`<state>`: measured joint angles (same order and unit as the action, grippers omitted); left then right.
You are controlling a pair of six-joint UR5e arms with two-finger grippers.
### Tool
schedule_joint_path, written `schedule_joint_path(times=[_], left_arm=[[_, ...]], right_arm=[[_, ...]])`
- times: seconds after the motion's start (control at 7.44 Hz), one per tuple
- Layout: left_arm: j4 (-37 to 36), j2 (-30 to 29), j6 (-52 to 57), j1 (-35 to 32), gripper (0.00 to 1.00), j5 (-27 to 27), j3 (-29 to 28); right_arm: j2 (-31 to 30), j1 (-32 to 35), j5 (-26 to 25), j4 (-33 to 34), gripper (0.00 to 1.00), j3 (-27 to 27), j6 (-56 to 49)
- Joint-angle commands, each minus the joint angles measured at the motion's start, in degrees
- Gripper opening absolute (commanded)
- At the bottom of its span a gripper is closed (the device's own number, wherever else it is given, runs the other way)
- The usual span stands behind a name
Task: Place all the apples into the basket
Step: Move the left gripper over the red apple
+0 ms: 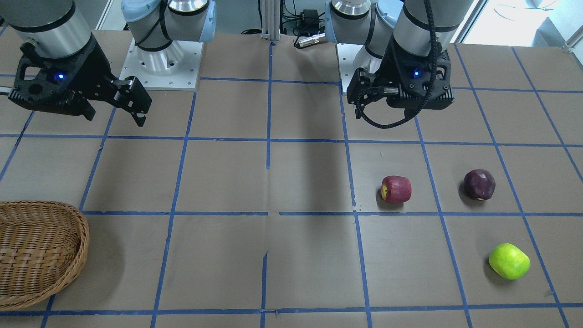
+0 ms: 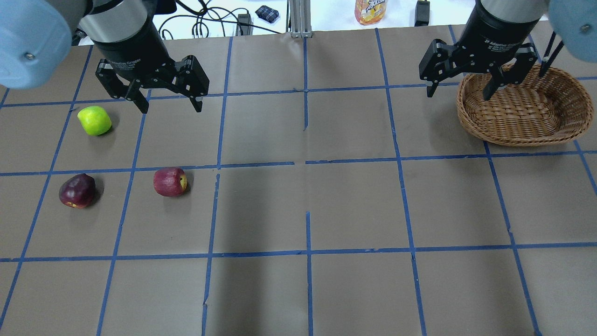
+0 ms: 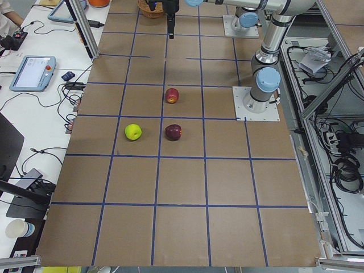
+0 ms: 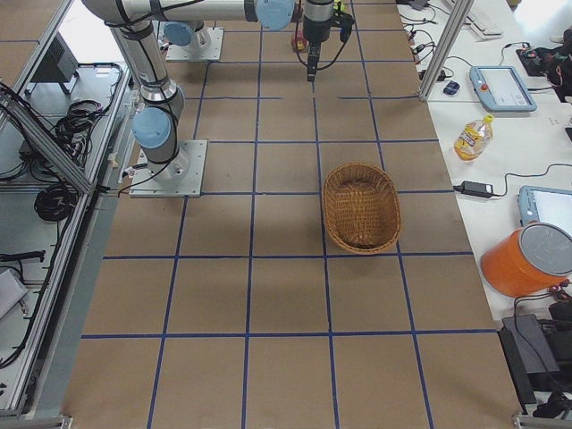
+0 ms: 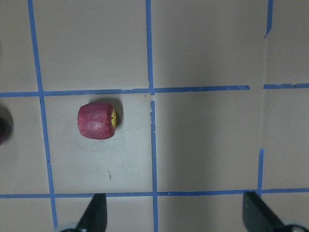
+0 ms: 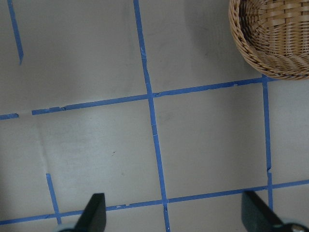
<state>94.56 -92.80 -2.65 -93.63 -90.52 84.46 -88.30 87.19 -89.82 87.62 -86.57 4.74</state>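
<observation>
Three apples lie on the table's left half: a bright green apple (image 2: 94,120), a dark maroon apple (image 2: 77,190) and a red apple (image 2: 170,182) with a yellow patch. My left gripper (image 2: 170,108) is open and empty, raised above the table to the right of the red apple. In the left wrist view the red apple (image 5: 98,120) lies ahead of the open fingers (image 5: 94,215). The wicker basket (image 2: 513,139) stands empty at the far right. My right gripper (image 2: 458,94) is open and empty, raised beside the basket's left rim; the basket's edge (image 6: 270,53) shows in the right wrist view.
Blue tape lines divide the brown table into squares. An orange drink bottle (image 2: 371,10), cables and an aluminium post (image 2: 298,18) stand beyond the far edge. The arm bases (image 1: 159,59) stand at the robot's side of the table.
</observation>
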Motion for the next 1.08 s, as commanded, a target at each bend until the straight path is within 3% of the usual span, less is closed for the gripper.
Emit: schedule_joint_path(times=[0.0, 0.27, 0.54, 0.81, 0.94], left_arm=[[-0.1, 0.0, 0.4, 0.0, 1.0, 0.3, 0.0], [0.0, -0.1, 1.7, 0.4, 1.0, -0.4, 1.0], [-0.6, -0.5, 9.0, 4.2, 1.0, -0.4, 7.1], [-6.3, -1.0, 11.4, 12.3, 1.0, -0.4, 15.3], [-12.9, -2.3, 13.6, 13.7, 1.0, -0.4, 19.5]], right_arm=[[0.0, 0.0, 0.0, -0.3, 1.0, -0.2, -0.3], [-0.4, 0.0, 0.8, -0.1, 1.0, -0.2, -0.4], [-0.3, 0.0, 0.2, -0.2, 1.0, -0.2, -0.4], [-0.3, 0.0, 0.2, -0.1, 1.0, -0.2, -0.4], [-0.4, 0.0, 0.0, -0.1, 1.0, -0.2, -0.4]])
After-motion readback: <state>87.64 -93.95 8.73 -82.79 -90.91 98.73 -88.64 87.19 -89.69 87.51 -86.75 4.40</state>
